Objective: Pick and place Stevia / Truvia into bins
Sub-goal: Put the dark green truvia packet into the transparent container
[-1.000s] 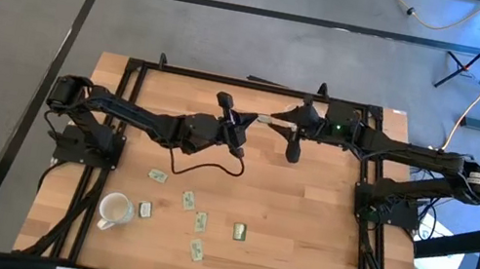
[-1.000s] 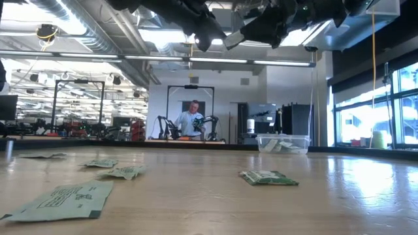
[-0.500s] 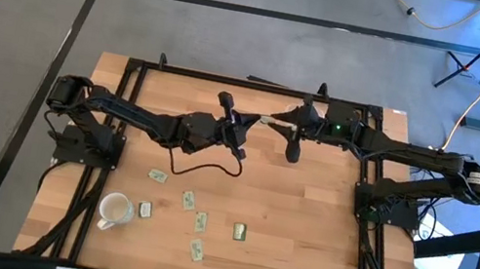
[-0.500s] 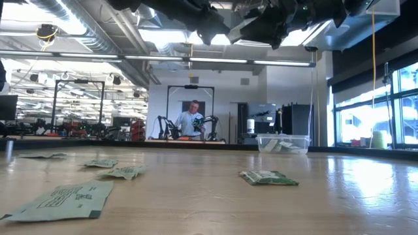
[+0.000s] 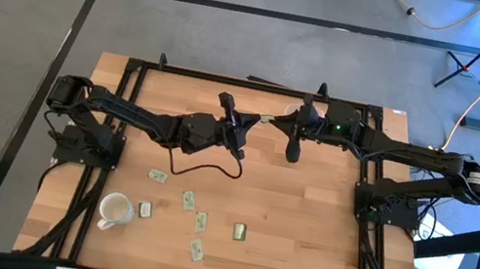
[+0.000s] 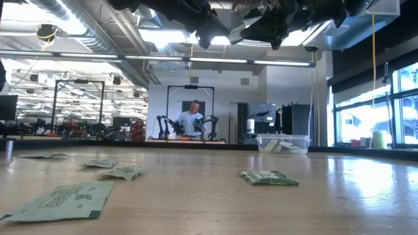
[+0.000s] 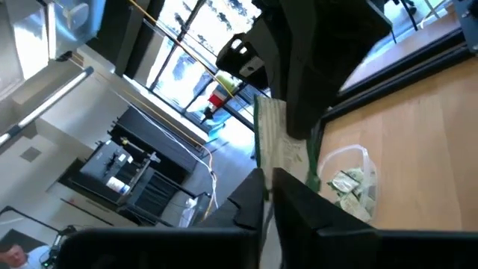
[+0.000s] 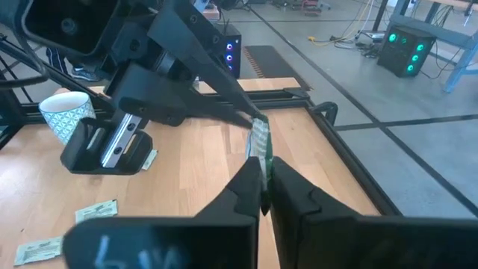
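The mug (image 5: 114,209) stands at the table's (image 5: 305,215) near left, six sachets (image 5: 188,202) lying loose beside it. Mid-air near the far edge, the left gripper (image 5: 253,123) and right gripper (image 5: 271,119) meet on one sachet (image 8: 258,137), both seemingly pinching it. The bin (image 6: 283,143) sits near that far edge.

My table (image 5: 305,215) is smooth pale wood planks with a soft sheen; the sachets (image 6: 268,177) at lower centre are matt printed paper, the tub (image 6: 283,143) clear glossy plastic, my fingers (image 8: 243,187) matt black
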